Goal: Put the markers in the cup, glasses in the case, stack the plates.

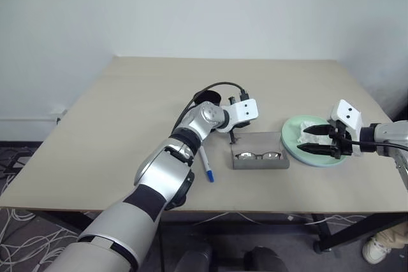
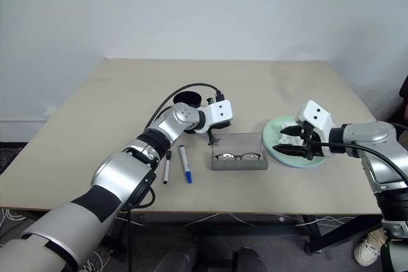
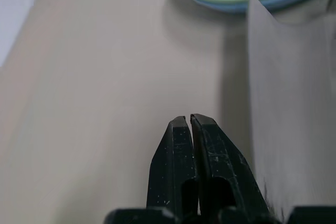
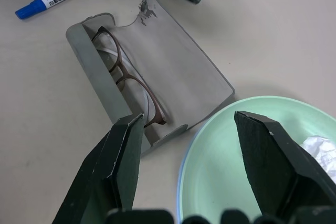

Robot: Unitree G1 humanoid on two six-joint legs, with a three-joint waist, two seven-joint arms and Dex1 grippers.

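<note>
In the open grey case at mid-worktop lie the glasses. The green plate, atop the blue one, holds a tissue. Both markers lie left of the case. The left hand, pinched closed and empty, points down at the case's back edge; the right hand hovers wide over the plates.

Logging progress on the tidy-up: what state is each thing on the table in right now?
glasses: inside the case
case: open, flap laid back
plates: stacked, green on blue
tissue: crumpled on green plate
markers: lying on table
left gripper: shut, empty
right gripper: open over plates
</note>
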